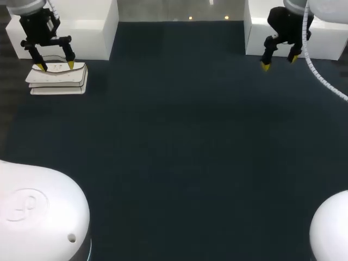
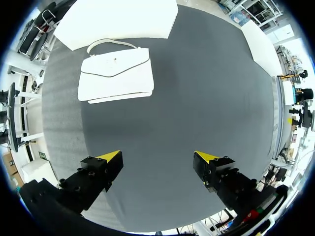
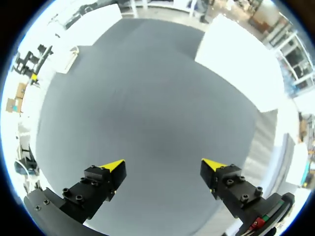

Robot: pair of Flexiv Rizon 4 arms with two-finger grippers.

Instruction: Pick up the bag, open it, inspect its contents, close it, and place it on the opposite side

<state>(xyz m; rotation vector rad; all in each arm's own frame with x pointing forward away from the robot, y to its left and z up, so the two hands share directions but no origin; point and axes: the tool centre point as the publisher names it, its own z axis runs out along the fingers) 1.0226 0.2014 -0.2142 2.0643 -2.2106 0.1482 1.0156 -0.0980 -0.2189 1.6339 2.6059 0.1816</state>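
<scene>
Overhead, white bag [image 1: 58,79] flat at far-left corner of table [image 1: 174,141], left gripper [image 1: 55,66] spread wide above it, right gripper [image 1: 279,62] spread and empty at far right; left wrist: bag [image 2: 116,74] ahead of parted, empty fingers [image 2: 110,157], flap closed; right wrist: parted fingers [image 3: 114,166] hold nothing over dark table.
</scene>
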